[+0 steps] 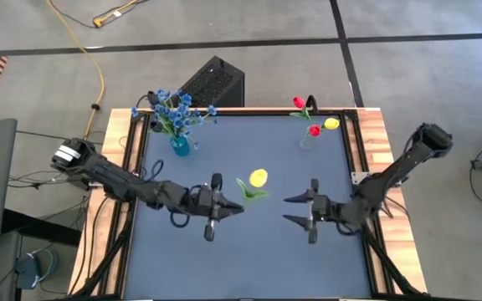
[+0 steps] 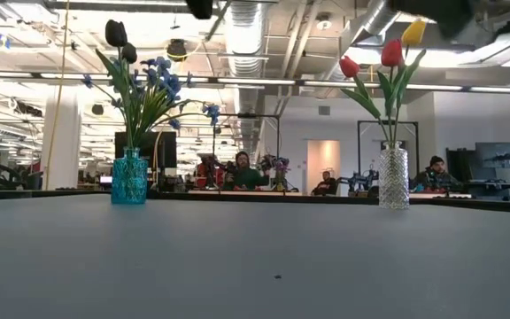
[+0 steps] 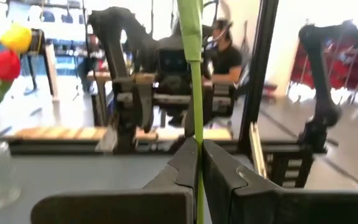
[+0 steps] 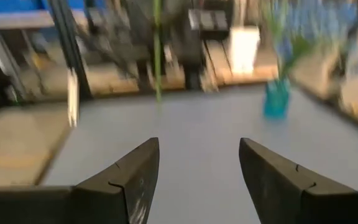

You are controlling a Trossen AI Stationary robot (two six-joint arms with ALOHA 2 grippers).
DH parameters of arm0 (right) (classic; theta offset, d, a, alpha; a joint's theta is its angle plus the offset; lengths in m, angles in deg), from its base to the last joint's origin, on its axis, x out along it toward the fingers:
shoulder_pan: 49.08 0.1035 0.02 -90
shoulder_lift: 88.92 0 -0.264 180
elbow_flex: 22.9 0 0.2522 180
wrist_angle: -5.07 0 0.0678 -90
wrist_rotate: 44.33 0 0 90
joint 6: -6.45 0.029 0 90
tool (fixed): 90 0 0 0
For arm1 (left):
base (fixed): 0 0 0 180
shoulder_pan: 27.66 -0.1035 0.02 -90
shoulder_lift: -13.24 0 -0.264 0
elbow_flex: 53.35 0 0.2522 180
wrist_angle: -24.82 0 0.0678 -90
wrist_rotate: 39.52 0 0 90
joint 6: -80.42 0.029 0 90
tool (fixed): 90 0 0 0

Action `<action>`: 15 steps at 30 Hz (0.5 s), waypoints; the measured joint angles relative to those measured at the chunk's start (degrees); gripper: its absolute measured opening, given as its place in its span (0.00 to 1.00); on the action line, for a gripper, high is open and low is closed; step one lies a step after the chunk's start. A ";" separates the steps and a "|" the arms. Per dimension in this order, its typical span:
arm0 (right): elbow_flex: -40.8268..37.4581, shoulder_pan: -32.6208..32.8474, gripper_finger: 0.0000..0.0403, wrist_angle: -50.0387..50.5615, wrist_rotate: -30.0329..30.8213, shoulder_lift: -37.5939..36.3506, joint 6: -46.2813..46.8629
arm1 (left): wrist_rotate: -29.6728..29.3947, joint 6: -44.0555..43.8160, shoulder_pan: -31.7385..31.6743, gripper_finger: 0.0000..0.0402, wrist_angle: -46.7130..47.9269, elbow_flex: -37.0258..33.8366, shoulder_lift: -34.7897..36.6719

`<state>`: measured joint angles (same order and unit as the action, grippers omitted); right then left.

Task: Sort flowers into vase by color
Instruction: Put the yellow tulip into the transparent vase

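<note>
A yellow artificial tulip on a thin green stem (image 1: 257, 178), light and bendy, is pinched low on the stem by the left gripper (image 1: 224, 206) at tabletop centre; the right gripper (image 1: 295, 210), at three o'clock, is spread.

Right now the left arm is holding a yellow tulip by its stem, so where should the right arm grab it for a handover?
Probably the bare green stem, beside where the left tool pinches it, coming in level from the right tool, which is open and faces it across the table. The yellow artificial tulip has its stem running straight and thin out of the closed fingers; avoid the bloom and leaves.
</note>
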<state>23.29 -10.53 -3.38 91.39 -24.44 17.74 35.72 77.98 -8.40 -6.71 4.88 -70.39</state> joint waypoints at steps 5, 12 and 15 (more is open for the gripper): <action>-2.05 -3.89 0.62 -26.29 -9.26 4.92 -15.92 | 4.45 -0.47 -2.14 0.00 -3.53 0.07 0.09; 3.04 -5.07 0.62 -42.78 -12.40 9.41 -32.08 | 4.43 -1.70 -2.25 0.00 -0.75 0.04 -0.33; 7.10 -7.52 0.62 -39.31 -12.11 11.22 -31.57 | 4.08 -1.69 -2.16 0.00 -0.31 0.03 -0.50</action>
<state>30.38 -18.05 -42.69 79.29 -13.21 -13.83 39.80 76.29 -10.56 -7.02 4.92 -70.89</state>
